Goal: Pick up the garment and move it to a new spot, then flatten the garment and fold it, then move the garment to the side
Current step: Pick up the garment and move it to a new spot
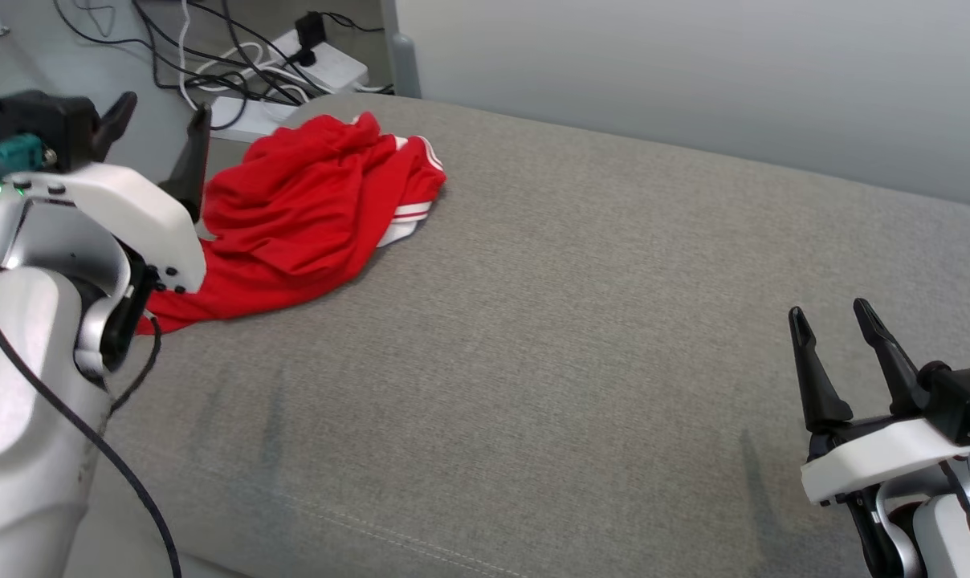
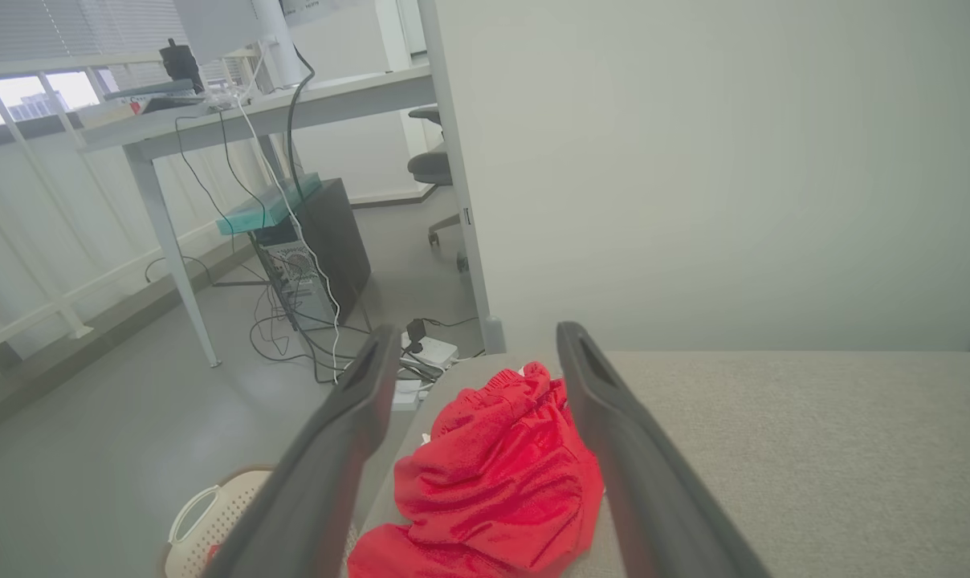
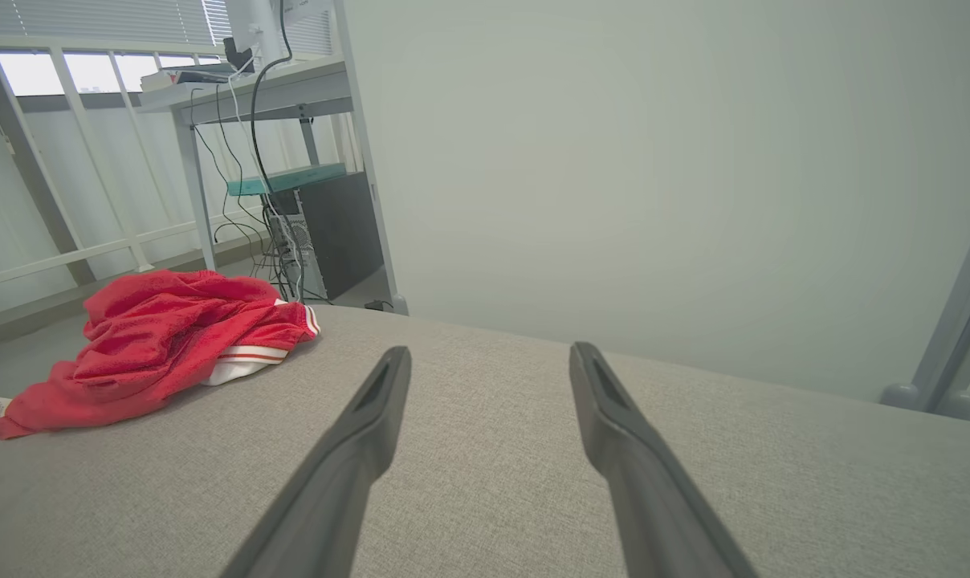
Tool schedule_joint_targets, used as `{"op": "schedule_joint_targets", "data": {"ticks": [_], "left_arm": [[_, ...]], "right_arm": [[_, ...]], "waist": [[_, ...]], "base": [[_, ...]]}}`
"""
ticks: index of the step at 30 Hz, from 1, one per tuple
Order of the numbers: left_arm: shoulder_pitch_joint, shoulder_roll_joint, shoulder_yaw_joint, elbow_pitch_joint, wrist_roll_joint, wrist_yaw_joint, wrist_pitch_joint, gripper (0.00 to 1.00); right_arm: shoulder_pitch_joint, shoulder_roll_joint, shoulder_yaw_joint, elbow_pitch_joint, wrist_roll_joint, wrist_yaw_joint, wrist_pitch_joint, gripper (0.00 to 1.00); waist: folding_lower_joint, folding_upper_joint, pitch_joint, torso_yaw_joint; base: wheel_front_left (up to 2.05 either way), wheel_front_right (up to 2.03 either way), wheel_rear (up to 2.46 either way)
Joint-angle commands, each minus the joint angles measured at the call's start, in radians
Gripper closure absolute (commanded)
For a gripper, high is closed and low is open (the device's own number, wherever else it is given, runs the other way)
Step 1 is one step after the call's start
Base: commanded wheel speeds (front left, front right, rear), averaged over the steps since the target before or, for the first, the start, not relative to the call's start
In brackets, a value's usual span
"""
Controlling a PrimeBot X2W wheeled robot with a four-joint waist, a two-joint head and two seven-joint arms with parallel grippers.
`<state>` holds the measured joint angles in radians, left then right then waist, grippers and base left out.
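Left arm [image 1: 27, 361] raised at surface [image 1: 573, 337] left edge, left fingers [image 1: 194, 156] spread, empty, just beside crumpled red garment [image 1: 308, 201] at far-left corner; right fingers [image 1: 814, 377] spread, empty, low right, open surface between.

The garment [image 1: 308, 201] is showing as soft red knit cloth with a faint sheen, its trim white. Under the garment, the cushion [image 1: 573, 321] is looking matt, a coarse grey weave. Beside the garment, the left claw [image 1: 165, 108] is showing matt black plastic above a glossy white shell.
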<state>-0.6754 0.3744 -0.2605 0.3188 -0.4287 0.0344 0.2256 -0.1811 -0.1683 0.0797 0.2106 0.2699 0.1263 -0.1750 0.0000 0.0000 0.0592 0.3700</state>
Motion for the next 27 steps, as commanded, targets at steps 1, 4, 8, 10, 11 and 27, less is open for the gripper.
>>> {"op": "schedule_joint_targets", "data": {"ticks": [1,4,8,10,11,27], "left_arm": [[-0.071,0.048,0.043,0.007,-0.011,-0.008,0.014,0.0],[-0.145,0.063,0.056,0.122,-0.031,-0.019,0.055,0.0],[-0.217,0.093,0.081,0.265,-0.05,-0.031,0.072,0.0],[-0.242,0.113,0.094,0.33,-0.054,-0.031,0.069,0.0],[-0.252,0.122,0.102,0.359,-0.059,-0.031,0.069,0.0],[-0.283,0.212,0.148,0.624,-0.09,0.02,0.096,0.6]], "right_arm": [[-0.037,-0.017,0.027,-0.037,-0.013,0.004,0.004,0.0],[-0.055,-0.022,0.043,-0.07,-0.012,0.004,0.013,0.0],[-0.079,-0.029,0.066,-0.107,-0.009,0.004,0.02,0.0],[-0.09,-0.035,0.074,-0.12,-0.007,0.004,0.024,0.0],[-0.096,-0.038,0.078,-0.125,-0.007,0.004,0.026,0.0],[-0.172,-0.064,0.097,-0.143,0.01,0.004,0.012,0.0]], "waist": [[0.0,0.0,0.049,-0.056],[0.0,0.0,0.093,-0.114],[0.0,0.0,0.154,-0.195],[0.0,0.0,0.185,-0.231],[0.0,0.0,0.198,-0.248],[0.0,0.0,0.363,-0.338]], "base": [[0.0,0.0,0.0],[0.0,0.0,0.0],[0.0,0.0,0.0],[0.0,0.0,0.0],[0.0,0.0,0.0],[0.0,0.0,0.0]]}}
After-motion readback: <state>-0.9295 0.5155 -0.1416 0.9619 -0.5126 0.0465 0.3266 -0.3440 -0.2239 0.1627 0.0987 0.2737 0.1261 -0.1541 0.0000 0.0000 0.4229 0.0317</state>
